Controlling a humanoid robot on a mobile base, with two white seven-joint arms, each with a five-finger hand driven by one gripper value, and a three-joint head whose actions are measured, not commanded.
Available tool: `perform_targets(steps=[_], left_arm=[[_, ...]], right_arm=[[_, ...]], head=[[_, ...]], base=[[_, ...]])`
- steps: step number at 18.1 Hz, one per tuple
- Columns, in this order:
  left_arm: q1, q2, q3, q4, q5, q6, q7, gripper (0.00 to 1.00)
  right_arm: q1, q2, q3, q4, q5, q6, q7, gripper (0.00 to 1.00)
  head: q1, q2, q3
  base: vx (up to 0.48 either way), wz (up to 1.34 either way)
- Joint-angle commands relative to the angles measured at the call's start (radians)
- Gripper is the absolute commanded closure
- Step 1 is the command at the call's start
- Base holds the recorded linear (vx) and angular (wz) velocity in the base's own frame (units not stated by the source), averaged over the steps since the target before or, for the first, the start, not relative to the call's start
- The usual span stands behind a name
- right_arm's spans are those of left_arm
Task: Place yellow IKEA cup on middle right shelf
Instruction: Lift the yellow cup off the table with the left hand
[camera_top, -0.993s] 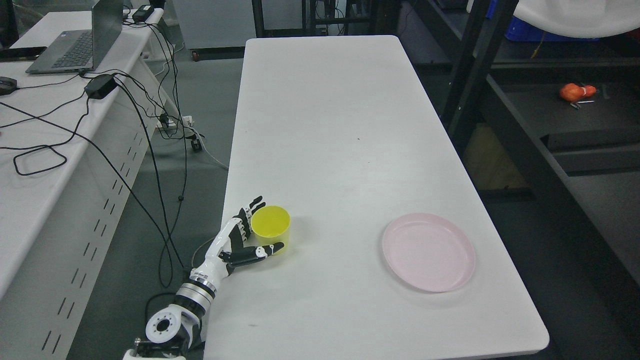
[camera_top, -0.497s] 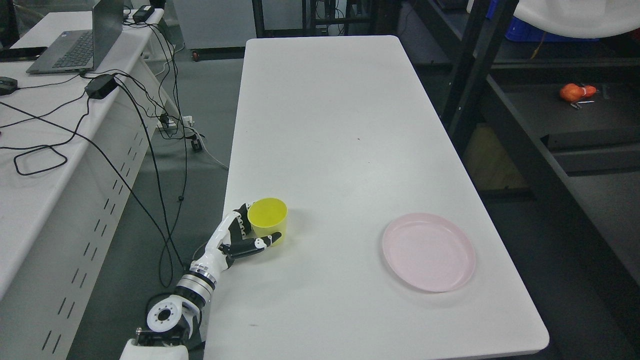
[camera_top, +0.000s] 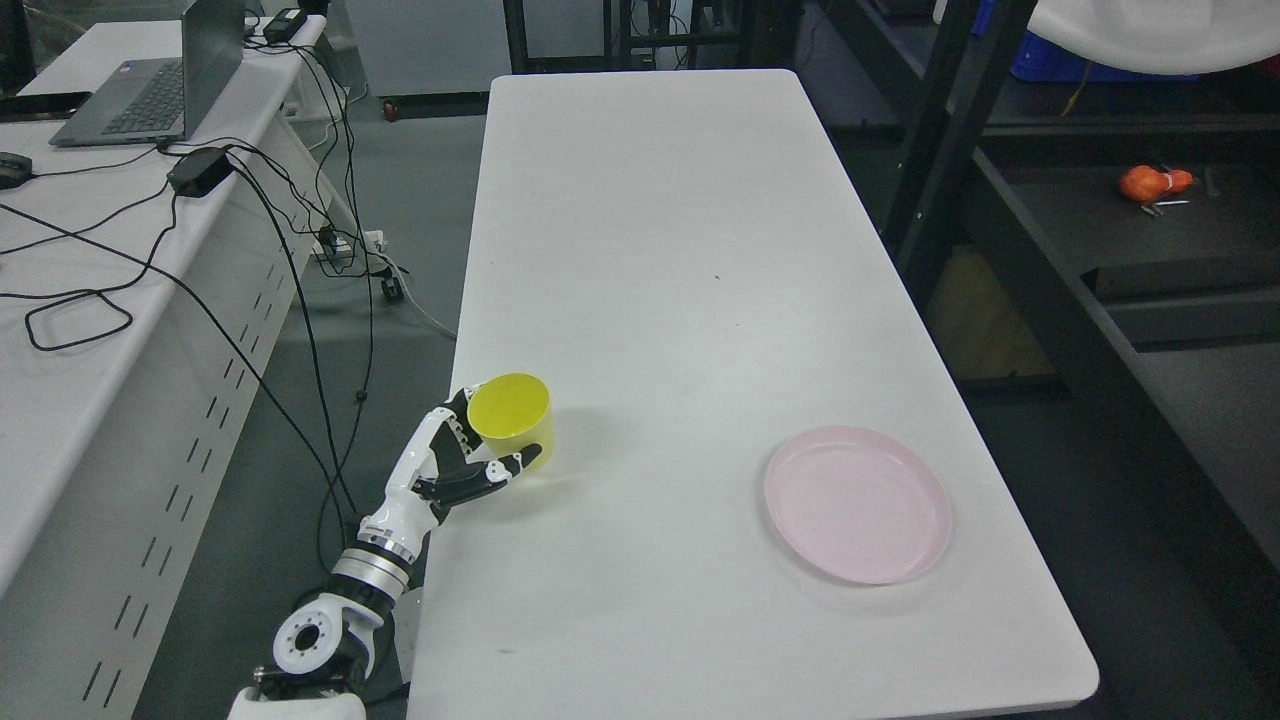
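The left robot hand (camera_top: 462, 462) is wrapped around the yellow cup (camera_top: 511, 421), thumb across the near side and fingers behind it — a firm-looking hold. The cup sits at the near left edge of the white bench (camera_top: 690, 300), tipped a little toward the hand; a shadow beneath it suggests it is just off the surface, though from this angle that is hard to confirm. A pink plate (camera_top: 857, 503) lies well apart to the right. The right arm is out of sight. So the grasp looks done, and most of the job remains: carrying the cup across to the dark shelf unit (camera_top: 1050, 250) on the right — and setting it upright on the middle shelf there.
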Motion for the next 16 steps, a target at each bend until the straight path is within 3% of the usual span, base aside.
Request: perform_targets(steps=[1, 7, 16], left_arm=[[0.074, 0.017, 0.045, -0.299, 0.065, 0.032, -0.003, 1.00], [0.134, 0.017, 0.053, -0.338, 0.065, 0.030, -0.003, 1.00], [0.152, 0.017, 0.051, -0.344, 0.065, 0.030, -0.003, 1.00]], right_arm=[[0.014, -0.017, 0.017, 0.000, -0.025, 0.001, -0.001, 0.00], [0.014, -0.017, 0.017, 0.000, -0.025, 0.001, -0.001, 0.01], [0.014, -0.017, 0.017, 0.000, -0.025, 0.001, -0.001, 0.01]], head=[[0.0000, 0.000, 0.000], [0.0000, 0.000, 0.000], [0.0000, 0.000, 0.000]], base=[[0.000, 0.00], [-0.045, 0.04], [-0.179, 0.07]])
